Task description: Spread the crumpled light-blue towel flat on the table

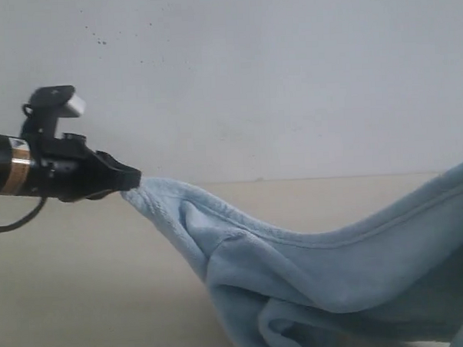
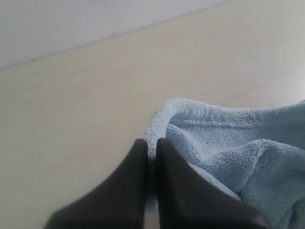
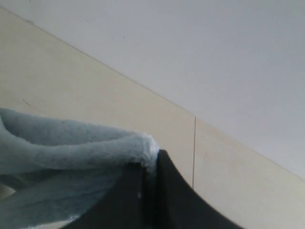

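Observation:
The light-blue towel [image 1: 320,277] hangs stretched above the table [image 1: 83,295], sagging in the middle with folds bunched low at the front. My left gripper [image 1: 133,180] is shut on one corner of it at the left, held above the tabletop. In the left wrist view the towel [image 2: 228,138] is pinched between the black fingers [image 2: 128,191] of that gripper [image 2: 151,143]. The right gripper [image 3: 151,162] is shut on another towel [image 3: 71,138] edge; it is outside the exterior view, where the cloth rises off the right side.
A white wall [image 1: 273,72] stands behind the beige table. A thin seam [image 3: 194,152] runs across the tabletop near the right gripper. Bare tabletop lies at the left under the left arm [image 1: 31,167].

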Controlling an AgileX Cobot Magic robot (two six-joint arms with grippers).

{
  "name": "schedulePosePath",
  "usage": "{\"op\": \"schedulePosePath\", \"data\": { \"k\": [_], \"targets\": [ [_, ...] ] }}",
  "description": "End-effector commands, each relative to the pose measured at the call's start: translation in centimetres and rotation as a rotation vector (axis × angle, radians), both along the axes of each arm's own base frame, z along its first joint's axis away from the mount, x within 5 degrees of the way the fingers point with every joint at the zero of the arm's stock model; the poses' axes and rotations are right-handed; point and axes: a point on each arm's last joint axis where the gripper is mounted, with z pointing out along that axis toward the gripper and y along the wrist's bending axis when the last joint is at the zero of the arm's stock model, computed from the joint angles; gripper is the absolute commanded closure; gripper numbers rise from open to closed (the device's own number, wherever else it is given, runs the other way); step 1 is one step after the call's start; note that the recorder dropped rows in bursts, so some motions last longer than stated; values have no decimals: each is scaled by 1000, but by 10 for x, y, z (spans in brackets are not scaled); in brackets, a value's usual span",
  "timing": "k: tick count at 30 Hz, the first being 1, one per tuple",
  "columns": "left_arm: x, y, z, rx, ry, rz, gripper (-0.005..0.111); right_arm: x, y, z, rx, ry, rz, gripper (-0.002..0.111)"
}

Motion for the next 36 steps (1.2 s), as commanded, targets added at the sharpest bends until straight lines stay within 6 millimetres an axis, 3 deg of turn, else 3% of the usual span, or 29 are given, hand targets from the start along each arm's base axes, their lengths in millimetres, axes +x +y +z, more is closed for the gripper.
{"op": "schedulePosePath", "data": {
  "k": [1,8,14,27,36],
  "targets": [
    [-21,27,32,-1,-97,64,102,14,0,2,-92,-36,-33,108],
    [-75,50,89,-25,-287,120,102,-1,-12,7,-72,-72,-101,108],
    [-125,52,111,-41,-401,113,102,-28,-24,14,-8,-130,-107,108],
    [-217,58,116,-99,-570,138,102,-86,-52,15,108,-199,-133,108],
    [-242,62,107,-120,-616,181,102,-122,-72,12,133,-261,-145,108]
  ]
}}
